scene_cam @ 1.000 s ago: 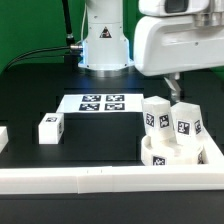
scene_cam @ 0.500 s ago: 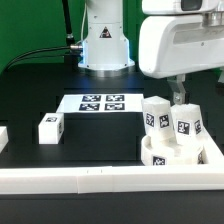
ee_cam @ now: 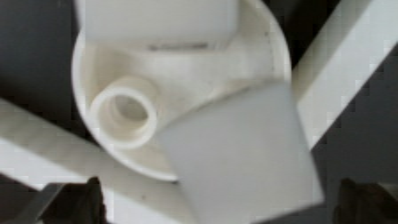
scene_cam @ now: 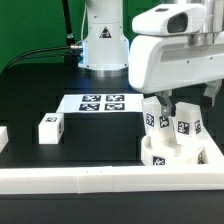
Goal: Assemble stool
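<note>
The black worktop (scene_cam: 30, 100) carries one short, round, ring-like white plastic seat (scene_cam: 170, 157). There are three small rectangular white plastic leg blocks with tags: first block (scene_cam: 50, 127), second block (scene_cam: 155, 120) and third block (scene_cam: 187, 124). One flat white marker board (scene_cam: 100, 102) shows four tags. One long white border rail (scene_cam: 100, 180) is certain; any others cannot be counted.

At the exterior view's left edge a white piece (scene_cam: 3, 136) is cut off. In the upper right the pincer (scene_cam: 168, 102) is in plain view. The wrist view is blurred; a leg (ee_cam: 240, 150) covers part of the seat (ee_cam: 116, 70).
</note>
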Motion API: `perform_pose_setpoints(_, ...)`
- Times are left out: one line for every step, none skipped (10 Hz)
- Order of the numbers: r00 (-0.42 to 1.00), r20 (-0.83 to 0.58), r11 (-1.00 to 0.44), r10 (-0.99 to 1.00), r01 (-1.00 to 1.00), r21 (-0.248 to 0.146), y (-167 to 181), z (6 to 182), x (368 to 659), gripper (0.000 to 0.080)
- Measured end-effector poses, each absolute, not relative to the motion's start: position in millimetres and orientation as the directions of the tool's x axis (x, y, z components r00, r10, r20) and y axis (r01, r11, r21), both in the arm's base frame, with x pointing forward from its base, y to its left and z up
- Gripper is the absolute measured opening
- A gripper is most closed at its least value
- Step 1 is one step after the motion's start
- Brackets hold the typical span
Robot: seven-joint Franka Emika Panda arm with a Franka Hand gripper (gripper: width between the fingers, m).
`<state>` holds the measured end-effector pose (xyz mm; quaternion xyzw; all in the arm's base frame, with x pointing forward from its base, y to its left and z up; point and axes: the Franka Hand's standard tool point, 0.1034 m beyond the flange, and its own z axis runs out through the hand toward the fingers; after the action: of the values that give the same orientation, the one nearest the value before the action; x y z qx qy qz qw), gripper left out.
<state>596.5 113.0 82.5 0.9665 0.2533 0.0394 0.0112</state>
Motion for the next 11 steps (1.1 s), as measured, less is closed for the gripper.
perform_pose_setpoints(0.868, 0.071, -0.871, 0.492, 0.49, 0.043, 113.2, 82.8, 596.9, 0.0649)
perform_pose_setpoints(0.869, 0.072, -0.872, 0.489, 0.488, 0.043, 113.1, 82.7, 596.9, 0.0649)
perform_pose_setpoints(0.872, 0.071, -0.875, 0.484, 0.482, 0.042, 113.6, 82.3, 596.6, 0.0649)
perform_pose_setpoints(0.872, 0.071, -0.875, 0.484, 0.482, 0.043, 113.3, 82.4, 596.8, 0.0649)
perform_pose_setpoints(0.872, 0.071, -0.875, 0.484, 0.482, 0.044, 112.7, 82.4, 596.9, 0.0481)
perform_pose_setpoints(0.872, 0.07, -0.875, 0.484, 0.482, 0.044, 112.6, 81.9, 596.7, 0.0481)
perform_pose_setpoints(0.872, 0.071, -0.875, 0.484, 0.482, 0.045, 112.6, 80.9, 596.7, 0.0336)
perform_pose_setpoints(0.871, 0.081, -0.874, 0.485, 0.483, 0.051, 112.9, 80.8, 598.8, 0.0338)
perform_pose_setpoints(0.874, 0.084, -0.878, 0.479, 0.476, 0.051, 113.0, 80.8, 599.4, 0.0338)
perform_pose_setpoints(0.874, 0.084, -0.878, 0.478, 0.476, 0.052, 112.7, 80.8, 599.5, 0.0338)
perform_pose_setpoints(0.877, 0.084, -0.881, 0.474, 0.471, 0.051, 112.6, 80.8, 599.5, 0.0338)
